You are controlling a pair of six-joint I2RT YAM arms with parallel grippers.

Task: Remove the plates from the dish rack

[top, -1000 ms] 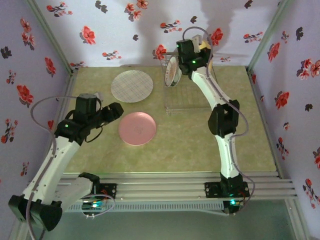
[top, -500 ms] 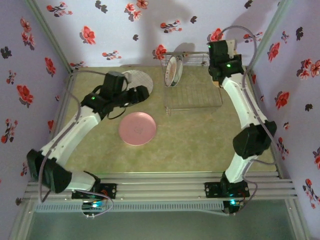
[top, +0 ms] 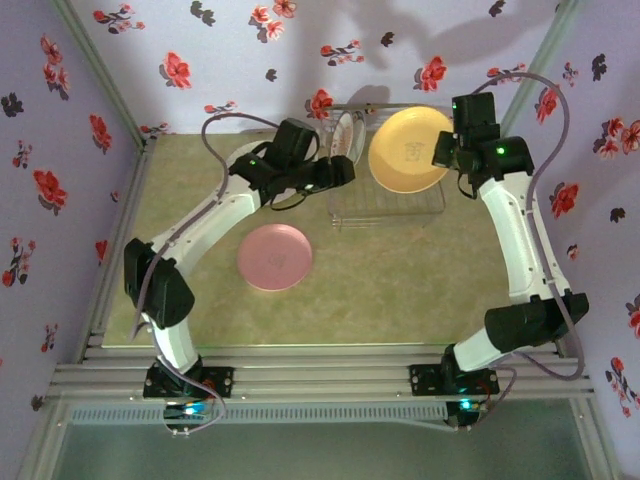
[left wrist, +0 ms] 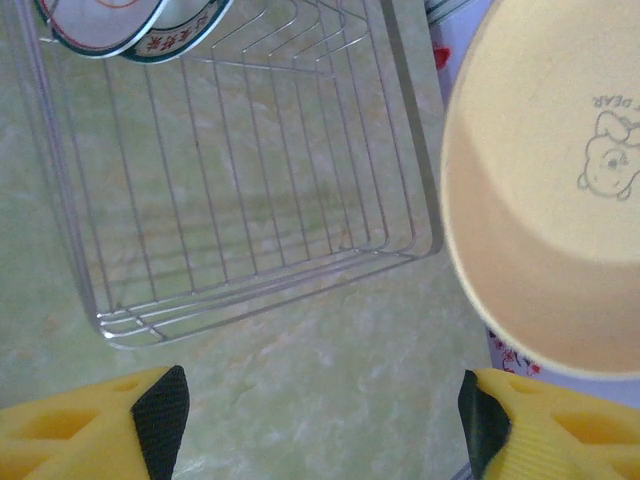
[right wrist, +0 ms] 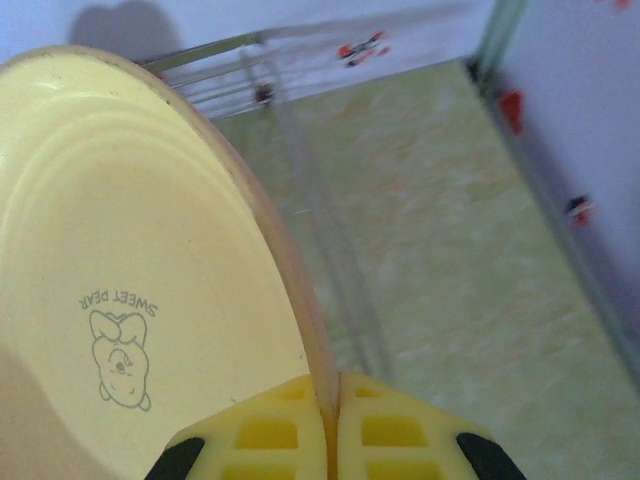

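Above the dish rack [top: 388, 205], my right gripper [right wrist: 325, 432] pinches the yellow plate [top: 405, 150] by its rim, presumably to clear the wires. My left gripper [left wrist: 320, 425] hangs open near the remaining plates [top: 347, 138].

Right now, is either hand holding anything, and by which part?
The right hand pinches the yellow plate by its rim. The left hand is open, holding nothing.

Yellow plate [top: 408, 150] in right claw [top: 441, 153] (above dish rack [top: 385, 205])
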